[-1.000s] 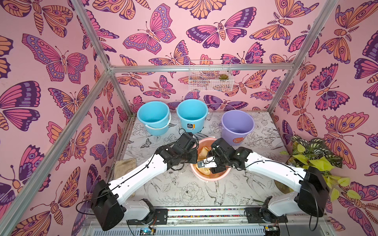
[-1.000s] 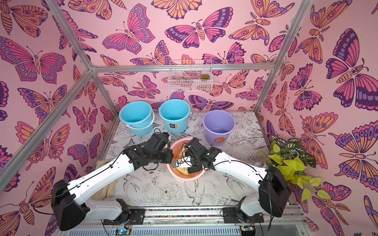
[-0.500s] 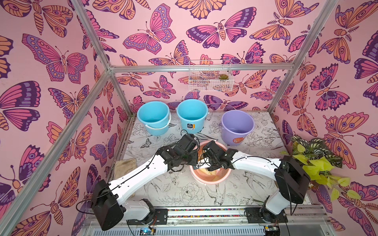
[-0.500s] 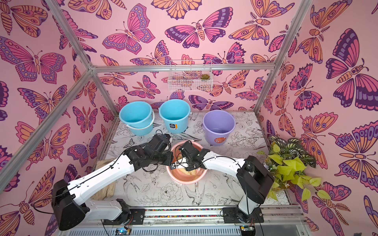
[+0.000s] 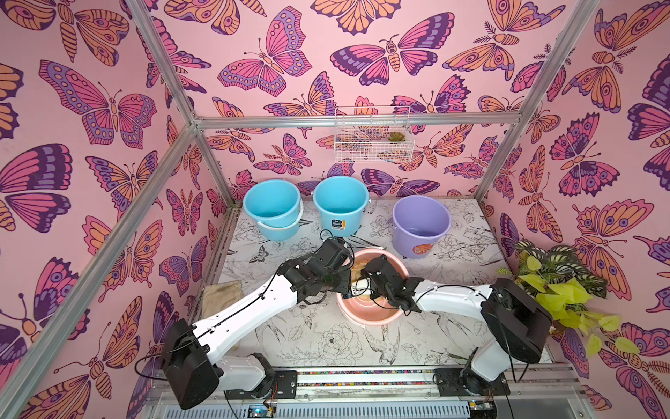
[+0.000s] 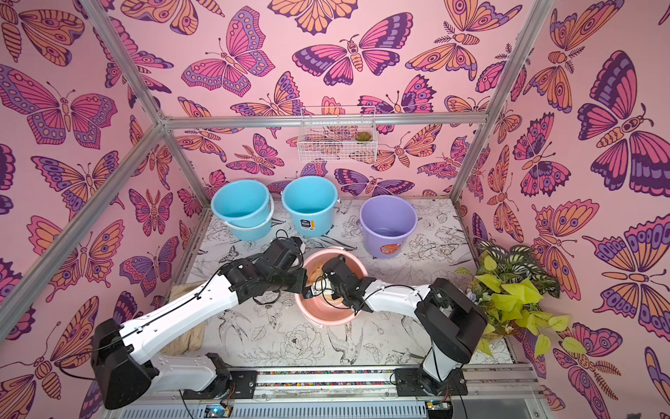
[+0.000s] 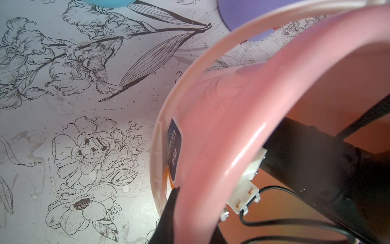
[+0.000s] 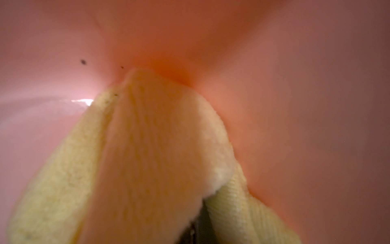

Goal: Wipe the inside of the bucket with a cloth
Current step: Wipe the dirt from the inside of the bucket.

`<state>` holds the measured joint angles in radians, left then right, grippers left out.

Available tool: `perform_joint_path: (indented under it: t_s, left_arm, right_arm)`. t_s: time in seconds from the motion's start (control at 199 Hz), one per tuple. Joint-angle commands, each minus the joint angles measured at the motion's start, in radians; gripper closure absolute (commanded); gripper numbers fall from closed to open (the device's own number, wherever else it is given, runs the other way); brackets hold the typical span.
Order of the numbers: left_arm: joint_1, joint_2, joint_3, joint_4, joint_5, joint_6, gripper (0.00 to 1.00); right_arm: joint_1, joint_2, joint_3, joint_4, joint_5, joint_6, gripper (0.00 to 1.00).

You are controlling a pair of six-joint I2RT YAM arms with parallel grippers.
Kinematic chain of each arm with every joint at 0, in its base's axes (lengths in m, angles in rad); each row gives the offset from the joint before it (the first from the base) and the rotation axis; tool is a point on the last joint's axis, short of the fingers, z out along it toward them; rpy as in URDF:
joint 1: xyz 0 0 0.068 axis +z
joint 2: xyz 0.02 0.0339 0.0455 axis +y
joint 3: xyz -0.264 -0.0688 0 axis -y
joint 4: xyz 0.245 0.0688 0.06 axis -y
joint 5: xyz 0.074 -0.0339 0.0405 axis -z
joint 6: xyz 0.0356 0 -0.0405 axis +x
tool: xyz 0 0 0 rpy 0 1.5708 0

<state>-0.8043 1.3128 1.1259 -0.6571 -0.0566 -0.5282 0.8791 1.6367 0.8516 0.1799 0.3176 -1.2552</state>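
Right claw (image 5: 359,280) dips inside a pink bucket (image 5: 377,321) that stands mid-table on a flower-printed table (image 5: 326,344), seen in both top views. Its jaws are hidden under the wrist there. A pale yellow cloth (image 5: 357,269) shows inside the bucket, against the far wall, just beyond that claw. The left claw (image 5: 347,287) meets the bucket's rim on the robot's left side. Along the back stand a blue bucket (image 5: 272,203), a second blue bucket (image 5: 340,199) and a purple bucket (image 5: 420,221). A tan rag (image 5: 221,294) lies at the table's left edge and a leafy plant (image 5: 554,279) at its right edge.

From the left wrist, the left claw is clenched on the pink bucket's wall. One black finger (image 7: 168,211) presses on the outside just under the rim, beside a dark blue label (image 7: 174,147). The right arm's black wrist sits inside the bucket.

From the right wrist, the right claw is clamped tight on the cloth. Soft yellow folds bulge ahead of the jaws, and their tip touches the bucket's pink inner surface. Two small dark specks (image 8: 83,62) mark that surface near the tip.
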Motion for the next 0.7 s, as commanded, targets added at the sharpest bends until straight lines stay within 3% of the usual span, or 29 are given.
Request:
perform_joint_path:
  t_s: [0.0, 0.261, 0.402, 0.578, 0.698]
  left_arm:
    - [-0.028, -0.016, 0.003, 0.070, 0.028, -0.014, 1.00]
    - [-0.035, -0.030, 0.010, 0.041, -0.040, -0.003, 1.00]
    - [-0.045, -0.028, 0.024, 0.021, -0.085, 0.011, 1.00]
    - [-0.056, -0.004, 0.045, 0.003, -0.116, 0.027, 1.00]
    - [-0.064, 0.009, 0.055, 0.005, -0.123, 0.036, 1.00]
  right_arm:
    - [0.014, 0.004, 0.017, 0.023, 0.141, -0.128, 1.00]
    - [0.015, -0.022, 0.111, -0.527, 0.143, -0.037, 1.00]
    - [0.019, 0.005, 0.167, -0.766, 0.077, 0.063, 1.00]
    - [0.043, 0.045, 0.214, -0.941, -0.026, 0.160, 1.00]
    - [0.047, 0.074, 0.249, -1.015, -0.166, 0.219, 1.00]
